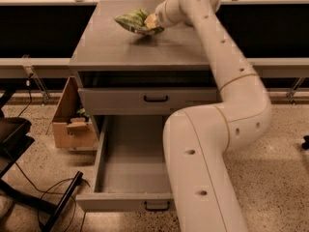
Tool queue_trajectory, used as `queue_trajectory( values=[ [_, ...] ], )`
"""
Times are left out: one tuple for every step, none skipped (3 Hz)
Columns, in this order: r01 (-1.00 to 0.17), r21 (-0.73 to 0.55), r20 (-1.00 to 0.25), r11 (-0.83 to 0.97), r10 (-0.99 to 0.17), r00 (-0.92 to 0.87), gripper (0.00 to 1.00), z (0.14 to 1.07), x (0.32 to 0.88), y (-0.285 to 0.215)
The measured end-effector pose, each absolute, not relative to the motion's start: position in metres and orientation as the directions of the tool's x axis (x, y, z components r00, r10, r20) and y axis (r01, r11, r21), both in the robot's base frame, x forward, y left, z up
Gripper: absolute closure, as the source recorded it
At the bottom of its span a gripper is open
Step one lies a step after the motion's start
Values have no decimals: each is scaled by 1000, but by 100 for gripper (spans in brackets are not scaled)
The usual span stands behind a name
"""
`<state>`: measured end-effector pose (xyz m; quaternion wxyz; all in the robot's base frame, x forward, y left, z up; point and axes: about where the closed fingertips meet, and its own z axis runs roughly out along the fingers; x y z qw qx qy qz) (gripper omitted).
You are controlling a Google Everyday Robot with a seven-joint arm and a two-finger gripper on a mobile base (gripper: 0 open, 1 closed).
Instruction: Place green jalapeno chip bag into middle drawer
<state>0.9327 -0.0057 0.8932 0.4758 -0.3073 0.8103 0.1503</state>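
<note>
The drawer (128,163) stands open below, the bag (131,20) is at the back of the cabinet top (120,50) with my gripper (151,21) pinching its right end, so I'd lift clear of the front edge before lowering

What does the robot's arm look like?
The arm is thick, creamy-white tubes with small dark dots and thin tan joint rings. The yellowish gripper at its tip sits at the crinkly green foil chip bag just above the grey cabinet top.
</note>
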Motion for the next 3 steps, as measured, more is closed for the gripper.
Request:
queue_trajectory(
  values=[
    [-643,5,-785,766,-395,-476,100,923,878,-36],
    [-640,108,-641,761,-439,-630,100,937,790,-88],
    [-629,248,-548,737,-428,-718,100,929,726,-129]
  ],
)
